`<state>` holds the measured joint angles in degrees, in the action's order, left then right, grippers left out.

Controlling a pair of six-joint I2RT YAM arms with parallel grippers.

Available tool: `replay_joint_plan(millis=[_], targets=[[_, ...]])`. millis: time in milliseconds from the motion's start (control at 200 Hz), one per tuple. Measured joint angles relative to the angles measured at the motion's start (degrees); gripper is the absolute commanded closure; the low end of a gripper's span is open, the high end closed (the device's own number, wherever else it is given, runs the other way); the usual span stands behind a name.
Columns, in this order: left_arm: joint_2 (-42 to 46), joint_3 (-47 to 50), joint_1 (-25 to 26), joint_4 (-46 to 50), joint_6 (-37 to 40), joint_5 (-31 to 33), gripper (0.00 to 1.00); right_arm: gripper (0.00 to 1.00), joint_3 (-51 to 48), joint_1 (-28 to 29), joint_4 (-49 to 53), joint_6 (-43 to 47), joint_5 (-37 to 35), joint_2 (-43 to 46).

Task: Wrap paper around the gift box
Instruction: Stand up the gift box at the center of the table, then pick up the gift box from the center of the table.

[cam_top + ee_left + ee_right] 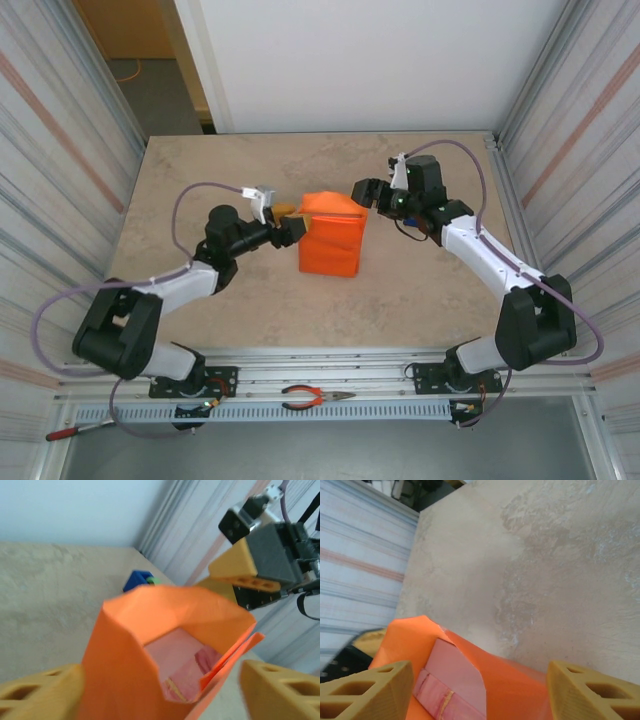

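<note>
Splayed left end effector (160,687) and splayed right end effector (480,690) flank the creased, matte orange paper (130,645).

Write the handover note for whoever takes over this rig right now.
Left hand: open, fingers either side of the parcel's open end.
Right hand: open, at the parcel's far right corner.
Paper: wrapped round the gift box, standing on the table; the box shows inside the open end.
Done: sides covered.
To do: fold that open end shut and fasten it.
</note>
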<state>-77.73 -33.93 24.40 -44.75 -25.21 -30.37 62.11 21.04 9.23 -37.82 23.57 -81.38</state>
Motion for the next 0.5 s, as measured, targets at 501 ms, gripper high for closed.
replay_joint_plan(millis=[501], targets=[[-1.0, -27.7, -0.8, 40.7, 4.7, 8.8, 0.06, 0.30, 25.8, 4.7, 29.1, 8.6, -8.4, -7.4]])
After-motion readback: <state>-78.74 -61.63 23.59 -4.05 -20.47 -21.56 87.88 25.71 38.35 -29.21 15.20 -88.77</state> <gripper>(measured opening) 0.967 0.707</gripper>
